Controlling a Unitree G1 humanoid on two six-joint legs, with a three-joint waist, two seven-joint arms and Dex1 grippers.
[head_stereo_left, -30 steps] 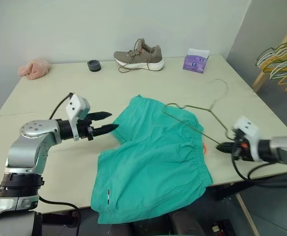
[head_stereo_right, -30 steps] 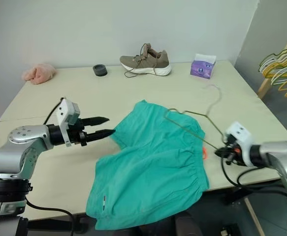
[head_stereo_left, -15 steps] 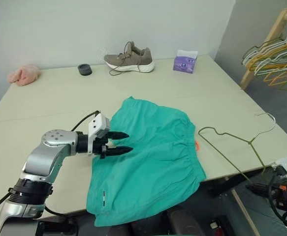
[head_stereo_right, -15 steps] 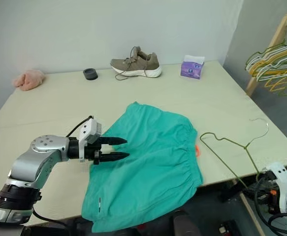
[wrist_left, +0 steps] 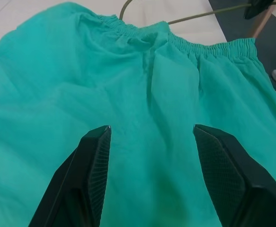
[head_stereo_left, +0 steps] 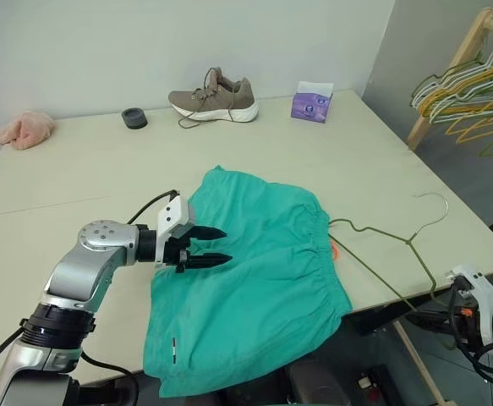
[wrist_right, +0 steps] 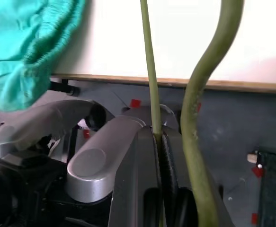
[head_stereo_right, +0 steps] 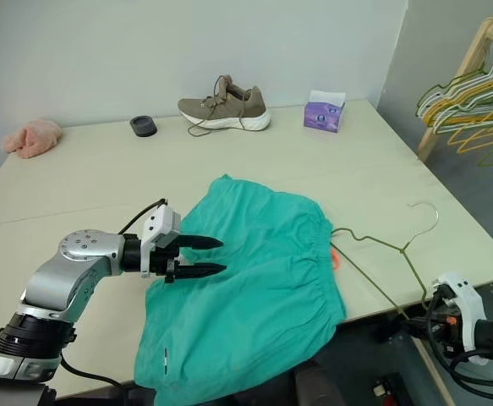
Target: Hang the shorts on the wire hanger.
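The teal shorts (head_stereo_left: 259, 283) lie flat on the table, their lower part hanging over the near edge, the orange drawstring tip (head_stereo_left: 333, 247) at the gathered waistband. My left gripper (head_stereo_left: 219, 245) hovers open just over the shorts' left half, the fabric (wrist_left: 147, 94) showing between its fingers. The olive wire hanger (head_stereo_right: 371, 254) lies on the table to the right of the shorts, one corner by the waistband and the hook pointing away. My right gripper (wrist_right: 159, 137) is past the table's near right edge, shut on the hanger's wire (wrist_right: 149, 71).
A tan shoe (head_stereo_left: 214, 93), a purple tissue box (head_stereo_left: 312, 101), a black round object (head_stereo_left: 133, 117) and a pink cloth (head_stereo_left: 24, 130) sit along the far side. A wooden rack with several hangers (head_stereo_left: 466, 89) stands off the right edge.
The right gripper pulled the hanger off the shorts, to the right and toward the near edge. The left gripper moved from beside the shorts to over them. The camera swung right.
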